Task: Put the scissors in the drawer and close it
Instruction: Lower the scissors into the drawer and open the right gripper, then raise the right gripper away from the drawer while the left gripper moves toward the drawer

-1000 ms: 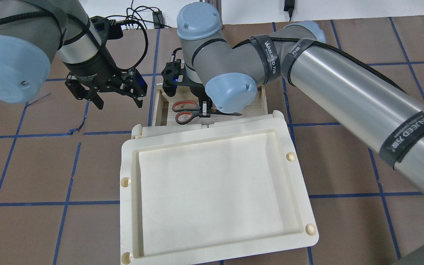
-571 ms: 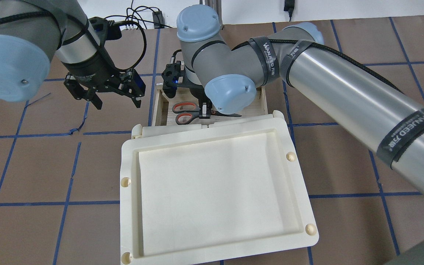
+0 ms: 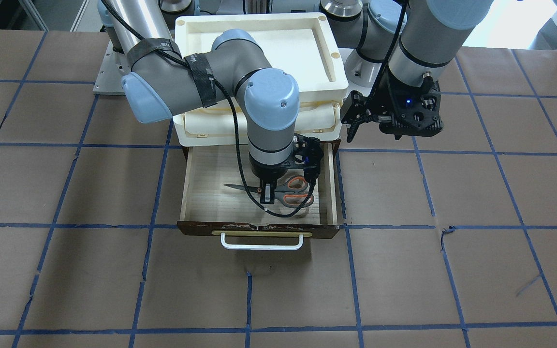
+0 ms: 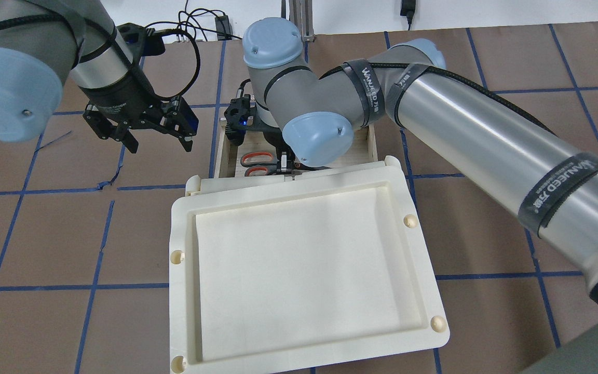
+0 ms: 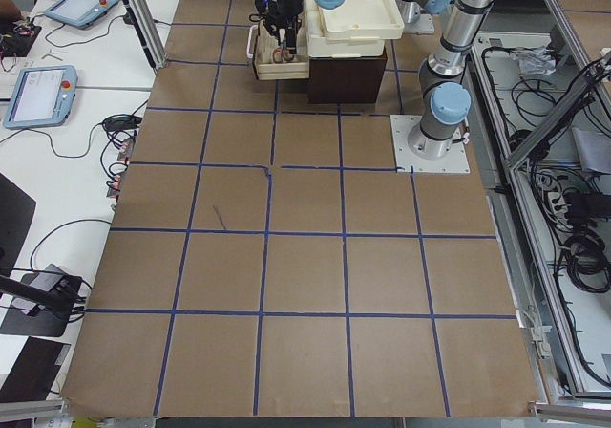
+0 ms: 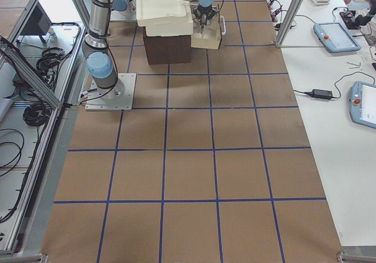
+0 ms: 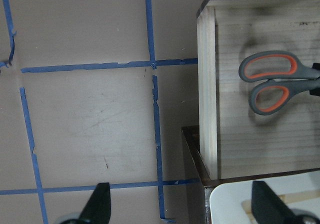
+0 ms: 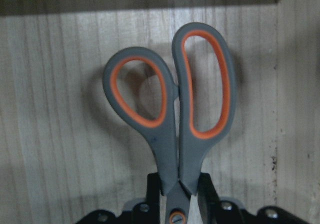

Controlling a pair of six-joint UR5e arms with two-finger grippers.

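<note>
Right wrist-mounted view has the scissors (image 8: 167, 149) dead ahead, grey loops lined in orange pointing away, a soft shadow on the pale wood beneath. Whether they touch that floor I cannot tell. They sit inside the drawer (image 3: 211, 208), toward the side on the robot's left, blades lying across its width. The right hand (image 3: 267, 193) reaches straight down into the drawer and is clamped on the scissors near the pivot, a finger pressed on each side. The drawer is pulled out, its white bar handle (image 3: 262, 246) at the front. Cream trays (image 3: 259, 19) stack above its back. The left hand (image 4: 159, 145) hangs beside the drawer, fingers spread wide, over the brown desk (image 3: 114, 290).
</note>
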